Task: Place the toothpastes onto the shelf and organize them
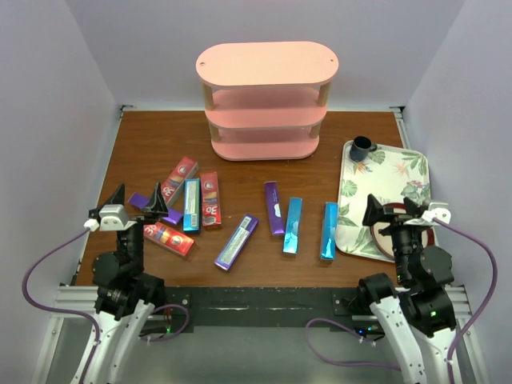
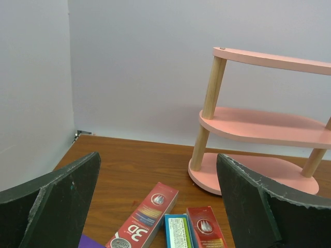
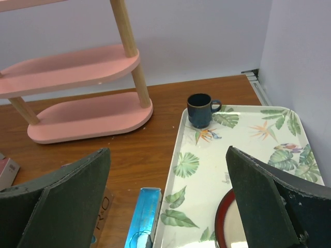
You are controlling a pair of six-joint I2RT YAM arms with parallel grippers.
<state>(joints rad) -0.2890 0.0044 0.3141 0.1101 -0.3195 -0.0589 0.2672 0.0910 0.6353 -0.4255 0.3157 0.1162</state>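
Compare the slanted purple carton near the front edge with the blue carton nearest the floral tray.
The purple carton is violet with a pale label; the blue carton is shiny teal. The purple carton lies diagonally; the blue carton runs almost straight front to back. The blue carton lies beside the tray; the purple carton lies well away from it. Both are long slim boxes flat on the table, off the shelf.
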